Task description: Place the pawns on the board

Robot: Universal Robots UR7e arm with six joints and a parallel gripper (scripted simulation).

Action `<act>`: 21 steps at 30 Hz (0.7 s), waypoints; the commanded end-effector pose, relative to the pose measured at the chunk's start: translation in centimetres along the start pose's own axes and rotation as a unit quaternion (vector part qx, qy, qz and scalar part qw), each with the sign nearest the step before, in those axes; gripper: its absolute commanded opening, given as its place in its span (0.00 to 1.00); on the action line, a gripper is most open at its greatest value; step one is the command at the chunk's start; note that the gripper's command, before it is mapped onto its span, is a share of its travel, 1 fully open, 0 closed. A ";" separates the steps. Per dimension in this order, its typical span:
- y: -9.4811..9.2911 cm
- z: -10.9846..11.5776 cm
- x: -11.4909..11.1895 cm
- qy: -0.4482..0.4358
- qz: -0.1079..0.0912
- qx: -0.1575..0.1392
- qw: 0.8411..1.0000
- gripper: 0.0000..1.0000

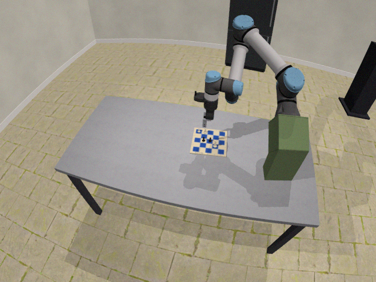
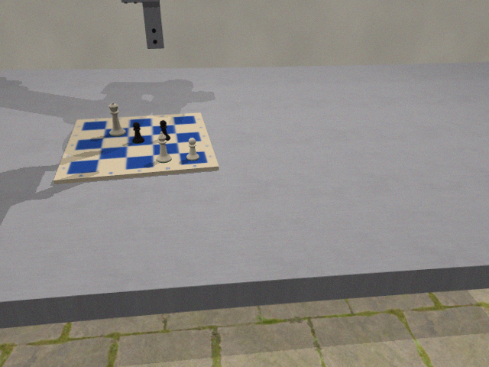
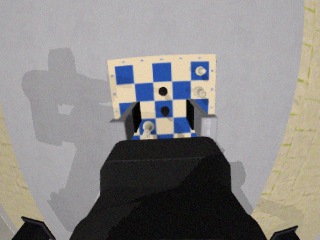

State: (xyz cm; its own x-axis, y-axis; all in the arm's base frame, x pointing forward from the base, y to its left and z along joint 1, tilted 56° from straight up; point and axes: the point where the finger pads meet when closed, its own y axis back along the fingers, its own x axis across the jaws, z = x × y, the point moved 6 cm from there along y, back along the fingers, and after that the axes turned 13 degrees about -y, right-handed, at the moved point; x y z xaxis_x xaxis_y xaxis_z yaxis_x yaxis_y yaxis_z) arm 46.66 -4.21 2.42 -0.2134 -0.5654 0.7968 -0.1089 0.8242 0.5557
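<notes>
Above the table point(image 1: 121, 157), only the wrist view shows both fingers spread, empty.

The room has plain pale grey-beige walls point(image 1: 45, 24) with a light skirting strip point(image 1: 45, 77) running along their foot. The floor point(image 1: 145, 69) is laid in irregular yellowish stone pavers with greenish joints. A grey worktop point(image 1: 121, 145) stands on dark, slanted legs point(image 1: 86, 194). A tall dark cabinet point(image 1: 267, 18) stands against the far wall, and another dark upright unit point(image 1: 362, 81) stands at the right edge. Light from above throws soft grey shadows across the worktop and floor.
</notes>
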 end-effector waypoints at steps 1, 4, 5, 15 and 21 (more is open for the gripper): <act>1.6 -0.1 0.0 -0.001 0.000 -0.003 1.000 1.00; 2.1 -0.1 0.0 -0.001 0.000 -0.003 1.000 1.00; 2.3 -0.1 0.0 -0.001 0.000 -0.003 1.000 1.00; 2.9 -0.1 0.0 -0.001 0.000 -0.003 1.000 1.00; 2.9 -0.1 0.0 -0.001 0.000 -0.003 1.000 1.00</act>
State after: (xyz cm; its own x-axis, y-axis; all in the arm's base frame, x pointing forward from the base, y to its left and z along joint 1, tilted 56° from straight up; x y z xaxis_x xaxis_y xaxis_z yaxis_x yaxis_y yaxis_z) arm 46.43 -1.83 4.05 -0.2147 -0.5649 0.7967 -0.1026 0.8243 0.5568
